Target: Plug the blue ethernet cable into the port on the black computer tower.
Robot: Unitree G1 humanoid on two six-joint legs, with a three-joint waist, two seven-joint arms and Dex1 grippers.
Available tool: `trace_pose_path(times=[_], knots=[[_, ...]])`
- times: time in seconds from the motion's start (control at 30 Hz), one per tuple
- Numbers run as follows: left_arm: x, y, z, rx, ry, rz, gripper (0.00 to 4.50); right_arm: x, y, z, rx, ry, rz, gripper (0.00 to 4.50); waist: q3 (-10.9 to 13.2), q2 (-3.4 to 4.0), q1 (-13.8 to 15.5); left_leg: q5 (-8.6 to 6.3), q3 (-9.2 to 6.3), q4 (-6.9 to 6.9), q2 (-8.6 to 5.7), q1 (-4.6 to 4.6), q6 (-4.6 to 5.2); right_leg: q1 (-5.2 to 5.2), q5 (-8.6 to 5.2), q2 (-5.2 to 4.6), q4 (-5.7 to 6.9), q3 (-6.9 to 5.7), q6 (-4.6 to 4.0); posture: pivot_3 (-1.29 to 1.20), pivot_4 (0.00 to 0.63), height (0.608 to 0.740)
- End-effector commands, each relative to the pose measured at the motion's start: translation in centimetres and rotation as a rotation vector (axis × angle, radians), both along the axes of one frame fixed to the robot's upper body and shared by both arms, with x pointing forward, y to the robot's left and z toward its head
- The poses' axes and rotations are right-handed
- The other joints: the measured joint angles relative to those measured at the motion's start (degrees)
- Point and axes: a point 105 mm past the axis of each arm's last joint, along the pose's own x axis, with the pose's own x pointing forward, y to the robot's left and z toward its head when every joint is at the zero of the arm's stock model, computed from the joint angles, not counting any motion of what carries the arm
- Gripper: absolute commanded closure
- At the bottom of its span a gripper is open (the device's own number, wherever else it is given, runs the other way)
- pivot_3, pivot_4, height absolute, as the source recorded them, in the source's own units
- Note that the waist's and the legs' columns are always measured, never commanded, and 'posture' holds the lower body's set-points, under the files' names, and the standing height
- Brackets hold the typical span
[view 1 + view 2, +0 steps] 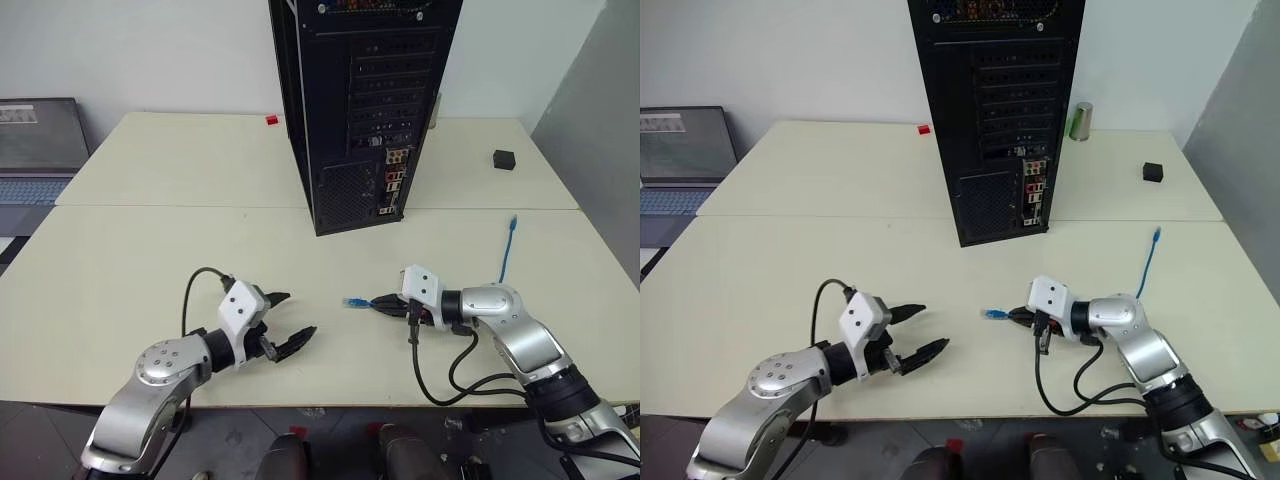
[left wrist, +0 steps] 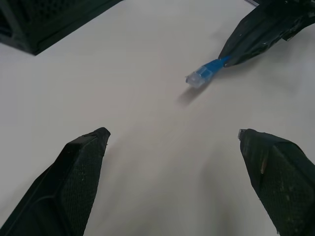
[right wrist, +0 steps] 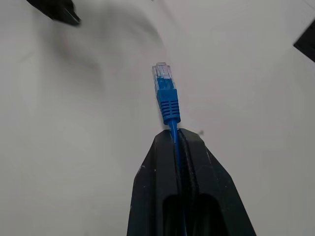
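black computer tower (image 1: 360, 110) top cut off, port too small — cable (image 1: 508, 245) middle hidden

Bare table (image 1: 330, 265) betw. claws & tower (image 1: 360, 110).

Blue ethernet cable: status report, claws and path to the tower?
Right claw shut on blue ethernet cable, plug sticking out. Left claw open, empty. Black computer tower ahead, bare table between; nothing in the way.

I see two cream tables (image 1: 150, 260) pushed together, the seam running across between them. Behind them stands a plain white wall (image 1: 150, 50), and a grey panel (image 1: 600, 120) rises on the right. At the far left an open grey laptop (image 1: 680, 160) sits beside the tables. Light is even and soft.
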Motion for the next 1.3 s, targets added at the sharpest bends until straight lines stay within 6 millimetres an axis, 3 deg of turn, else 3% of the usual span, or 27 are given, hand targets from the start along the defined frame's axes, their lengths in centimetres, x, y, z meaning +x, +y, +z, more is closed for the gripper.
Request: trace_pose_path(times=[0.03, 0.4, 0.67, 0.83, 1.3], knots=[[0.3, -1.2, 0.8, 0.024, -0.045, -0.119, 0.00, -0.8, 1.1, 1.2, 0.025, -0.008, 0.047, 4.49, 0.0, 0.01, 0.1, 0.00, -0.01, 0.01, 0.00, -0.01, 0.00, 0.00, 0.00, 0.00, 0.00, -0.01, 0.00, 0.00, 0.150, 0.740], [0.8, -1.9, 0.9, 0.069, -0.051, -0.279, 0.00, -0.7, 1.1, 1.4, 0.004, -0.023, 0.043, 4.49, 0.0, 0.00, 0.0, 0.00, 0.02, 0.01, -0.01, -0.03, 0.00, -0.04, 0.00, 0.01, 0.00, -0.10, 0.00, 0.00, 0.150, 0.740], [1.6, -2.8, 0.8, 0.067, -0.086, -0.298, 0.00, -1.0, 1.3, 1.6, 0.012, -0.022, 0.049, 4.49, 0.0, 0.00, 0.1, 0.00, -0.03, 0.03, -0.03, -0.07, 0.00, -0.05, 0.00, 0.00, -0.01, -0.10, 0.00, 0.00, 0.150, 0.740], [1.6, -3.1, 0.5, 0.059, -0.087, -0.317, 0.82, -1.0, 1.3, 1.6, 0.011, -0.021, 0.052, 4.50, 0.0, 0.00, 0.1, 0.00, -0.03, 0.02, -0.02, -0.07, 0.00, -0.05, 0.00, 0.00, 0.00, -0.11, 0.00, 0.00, 0.150, 0.740], [1.7, -3.5, 0.2, 0.058, -0.087, -0.341, 3.96, -1.2, 1.7, 1.8, 0.018, -0.015, 0.067, 4.50, 0.0, 0.00, 0.1, 0.00, -0.04, 0.03, -0.03, -0.08, 0.00, -0.05, 0.00, 0.00, 0.00, -0.13, 0.00, 0.00, 0.150, 0.740]])
